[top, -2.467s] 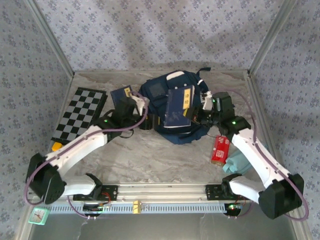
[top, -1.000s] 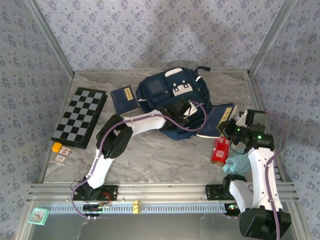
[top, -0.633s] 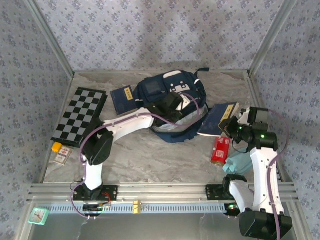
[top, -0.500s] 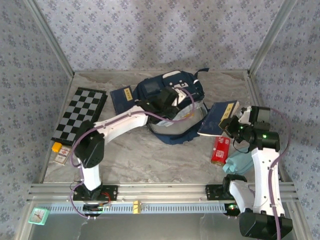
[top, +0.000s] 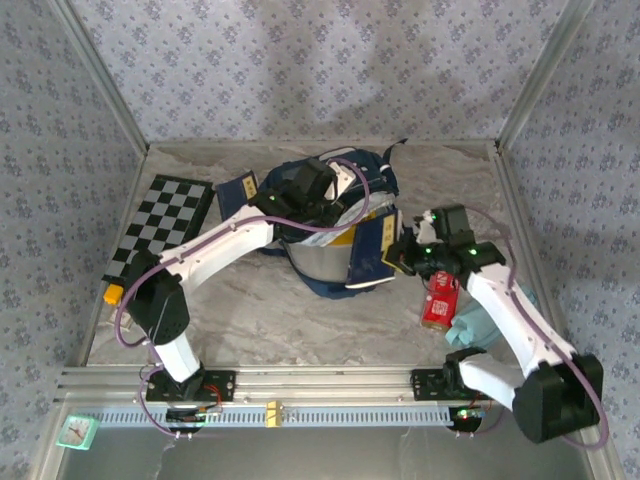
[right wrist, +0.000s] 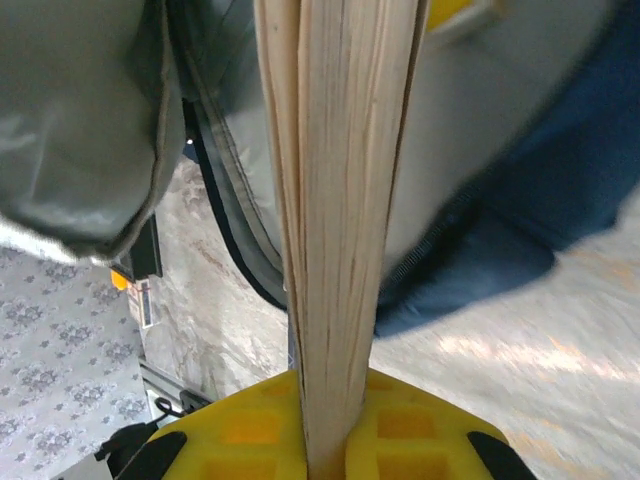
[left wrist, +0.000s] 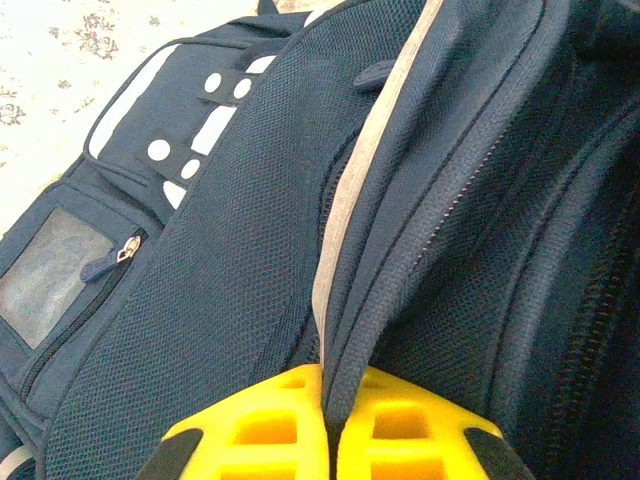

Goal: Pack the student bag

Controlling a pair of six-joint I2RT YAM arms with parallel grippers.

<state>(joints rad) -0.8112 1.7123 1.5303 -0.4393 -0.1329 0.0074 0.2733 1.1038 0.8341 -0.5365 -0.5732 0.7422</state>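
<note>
Top external view: the student bag (top: 318, 262) is seen lying at the middle back of the marble-patterned table (top: 260, 320), with its mouth pulled open so that the pale grey lining is exposed. The upper rim of the bag is reached by the left arm, and the left gripper (top: 330, 200) is placed on that rim. At the right side of the opening a navy book (top: 368, 246) with a yellow label is held on edge by the right gripper (top: 401, 251), touching the bag's rim; how far it sits inside cannot be told.

In the left wrist view, the left gripper (left wrist: 330, 400) is seen closed, a fold of the bag's (left wrist: 240, 260) navy mesh beside a zip line being pinched between the yellow fingers (left wrist: 250, 435). White patches with round holes and a clear window pocket are visible on the bag's front.

In the right wrist view, the right gripper (right wrist: 335, 430) is seen clamped on the book (right wrist: 340, 200), whose cream page edges rise straight up between the yellow pads (right wrist: 240, 430). Grey lining is seen to the left of the book and blue fabric to the right.

A chessboard (top: 160, 232) is laid at the left of the table, and a second navy book (top: 236, 191) just beside the bag. A red packet (top: 440, 298) and a teal cloth (top: 478, 325) are found near the right arm.
</note>
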